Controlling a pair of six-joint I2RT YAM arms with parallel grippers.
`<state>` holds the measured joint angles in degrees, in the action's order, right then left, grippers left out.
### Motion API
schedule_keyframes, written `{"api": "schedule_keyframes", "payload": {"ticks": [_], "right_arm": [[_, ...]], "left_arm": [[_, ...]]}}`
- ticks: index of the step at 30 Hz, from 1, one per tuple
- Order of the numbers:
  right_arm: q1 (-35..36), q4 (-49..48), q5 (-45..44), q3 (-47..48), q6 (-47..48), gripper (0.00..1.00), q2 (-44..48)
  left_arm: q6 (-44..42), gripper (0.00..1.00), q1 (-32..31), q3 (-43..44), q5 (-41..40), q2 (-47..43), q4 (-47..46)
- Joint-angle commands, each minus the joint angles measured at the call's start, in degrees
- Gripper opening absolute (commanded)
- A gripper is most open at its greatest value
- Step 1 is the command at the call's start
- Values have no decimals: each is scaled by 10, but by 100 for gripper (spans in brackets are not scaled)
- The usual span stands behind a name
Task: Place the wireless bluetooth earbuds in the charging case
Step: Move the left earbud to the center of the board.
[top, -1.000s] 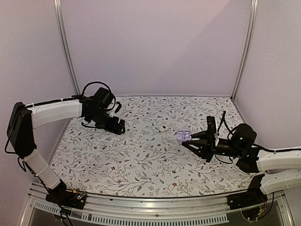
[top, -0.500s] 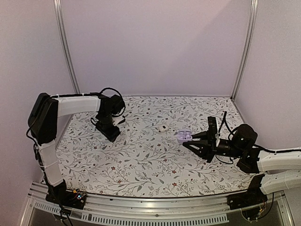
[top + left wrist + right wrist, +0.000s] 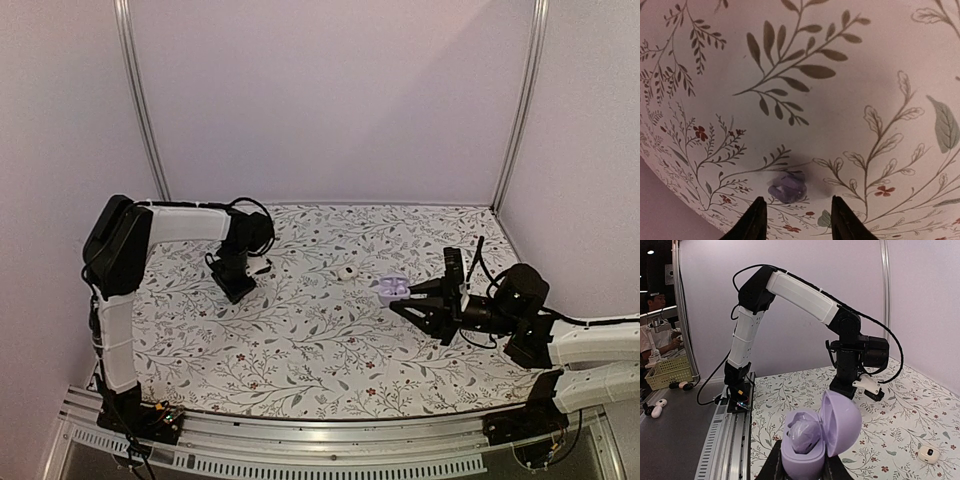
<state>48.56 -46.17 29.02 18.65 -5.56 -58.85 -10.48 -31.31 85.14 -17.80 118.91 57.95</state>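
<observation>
A small purple earbud [image 3: 787, 186] lies on the floral table. My left gripper [image 3: 797, 200] points straight down over it, jaws apart, one fingertip [image 3: 759, 205] on each side and not touching it. From above, the left gripper [image 3: 237, 290] stands at the table's back left. My right gripper [image 3: 398, 296] is shut on the purple charging case [image 3: 391, 288], held well above the table at the right. Its lid stands open in the right wrist view, and a second purple earbud [image 3: 804, 435] sits in one well of the case [image 3: 837, 425].
A small white rounded case [image 3: 345, 272] lies on the table between the two grippers, also seen as the white case [image 3: 929, 454] low right in the right wrist view. The left arm's black wrist [image 3: 855, 352] stands upright behind the purple case. Metal posts frame the back corners.
My left arm has swung in from the left edge and turned its gripper straight down over the loose earbud, its jaws narrowing. The right gripper and case have stayed put.
</observation>
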Motion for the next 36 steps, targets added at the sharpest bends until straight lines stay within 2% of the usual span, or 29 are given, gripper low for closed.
{"api": "schedule_keyframes", "payload": {"ticks": [1, 15, 29, 36], "right_arm": [[-6, 6, -5, -2, -3, 0, 6], [-6, 9, -6, 1, 0, 0, 3], [-7, 22, -8, 4, 11, 0, 8], [-7, 22, -6, 4, 10, 0, 9]], "left_arm": [[-15, 41, 6, 10, -30, 13, 2], [-47, 29, 10, 29, -34, 46, -10], [-46, 17, 17, 39, 8, 71, -4], [-33, 14, 1, 61, 73, 54, 5]]}}
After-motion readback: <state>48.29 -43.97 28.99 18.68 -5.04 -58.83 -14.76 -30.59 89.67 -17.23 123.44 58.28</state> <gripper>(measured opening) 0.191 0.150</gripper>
